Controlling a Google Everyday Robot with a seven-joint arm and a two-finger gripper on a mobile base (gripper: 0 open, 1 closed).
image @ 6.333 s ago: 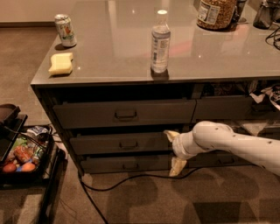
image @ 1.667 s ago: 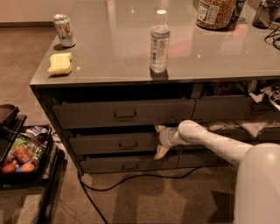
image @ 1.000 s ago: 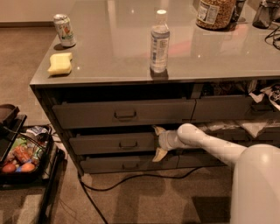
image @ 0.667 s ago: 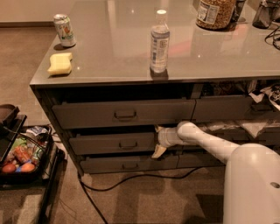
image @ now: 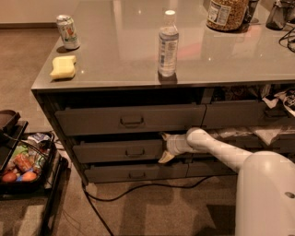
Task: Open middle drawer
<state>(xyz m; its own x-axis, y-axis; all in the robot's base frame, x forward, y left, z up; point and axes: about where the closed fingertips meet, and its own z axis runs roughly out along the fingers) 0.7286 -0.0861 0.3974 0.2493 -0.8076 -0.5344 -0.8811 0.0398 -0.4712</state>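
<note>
The middle drawer (image: 106, 151) is the dark grey front at mid-height in the left stack, with a small metal loop handle (image: 135, 152) at its centre. My gripper (image: 163, 147) is at the right end of that front, right of the handle. It is open, one finger up near the drawer's top edge and the other (image: 165, 158) down at its lower edge. My white arm (image: 221, 150) reaches in from the lower right. I cannot tell whether the fingers touch the drawer front.
A taller drawer (image: 92, 120) lies above and a shorter one (image: 110, 174) below. On the counter stand a water bottle (image: 168, 44), a can (image: 68, 31), a yellow sponge (image: 63, 67) and a jar (image: 226, 14). A black cable (image: 138, 186) crosses the floor. A basket cart (image: 18, 161) stands at left.
Since the oldest frame the gripper has moved left to the right end of the middle drawer's front. Over the last second it has hardly shifted.
</note>
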